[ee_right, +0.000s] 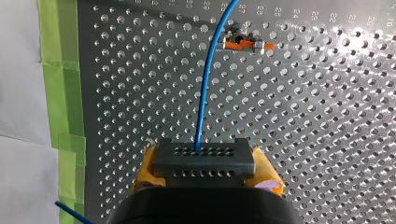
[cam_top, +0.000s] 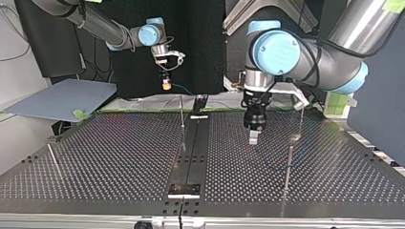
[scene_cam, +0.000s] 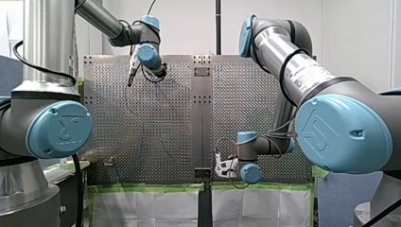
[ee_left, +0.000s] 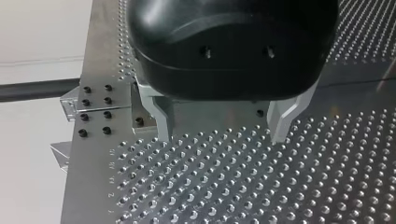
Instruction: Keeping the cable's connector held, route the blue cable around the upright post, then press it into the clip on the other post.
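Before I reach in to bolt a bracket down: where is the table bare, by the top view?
Bare: the perforated metal table between the thin post at the view's left and the black centre rail. Crowded: beyond that rail, my left gripper hangs low beside the tall upright post.

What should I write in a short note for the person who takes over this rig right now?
Left hand: open, empty, above the table.
Right hand: shut on the connector, between yellow pads.
Blue cable runs from the connector past the orange clip; not visibly pressed in.
Done: connector held.
Left, it seems: route around the post, press into the clip.
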Robot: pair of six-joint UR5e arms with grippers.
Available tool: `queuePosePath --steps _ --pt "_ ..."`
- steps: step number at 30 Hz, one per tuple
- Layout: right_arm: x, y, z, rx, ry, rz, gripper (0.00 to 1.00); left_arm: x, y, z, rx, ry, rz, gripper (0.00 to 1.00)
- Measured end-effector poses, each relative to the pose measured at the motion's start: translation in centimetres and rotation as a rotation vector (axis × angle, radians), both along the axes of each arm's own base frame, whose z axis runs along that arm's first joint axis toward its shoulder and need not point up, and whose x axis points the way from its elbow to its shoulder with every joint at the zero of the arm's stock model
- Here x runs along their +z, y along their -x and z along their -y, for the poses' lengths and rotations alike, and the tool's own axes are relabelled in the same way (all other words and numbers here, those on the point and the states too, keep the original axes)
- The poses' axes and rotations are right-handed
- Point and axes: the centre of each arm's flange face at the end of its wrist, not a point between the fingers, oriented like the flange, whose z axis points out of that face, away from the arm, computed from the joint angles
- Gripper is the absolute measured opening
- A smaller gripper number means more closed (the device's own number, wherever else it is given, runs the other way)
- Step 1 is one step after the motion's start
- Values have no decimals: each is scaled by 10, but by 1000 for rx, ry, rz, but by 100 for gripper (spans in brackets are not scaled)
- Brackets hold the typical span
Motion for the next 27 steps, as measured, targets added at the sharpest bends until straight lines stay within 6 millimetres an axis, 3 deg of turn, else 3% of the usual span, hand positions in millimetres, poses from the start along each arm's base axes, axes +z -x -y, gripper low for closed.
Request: queuePosePath --steps 13,27 --pt "0 0 0 1 0 2 0 -40 -24 13 81 -94 8 100" --pt "0 -2 -1 11 0 7 0 -36 -35 10 169 -164 89 100"
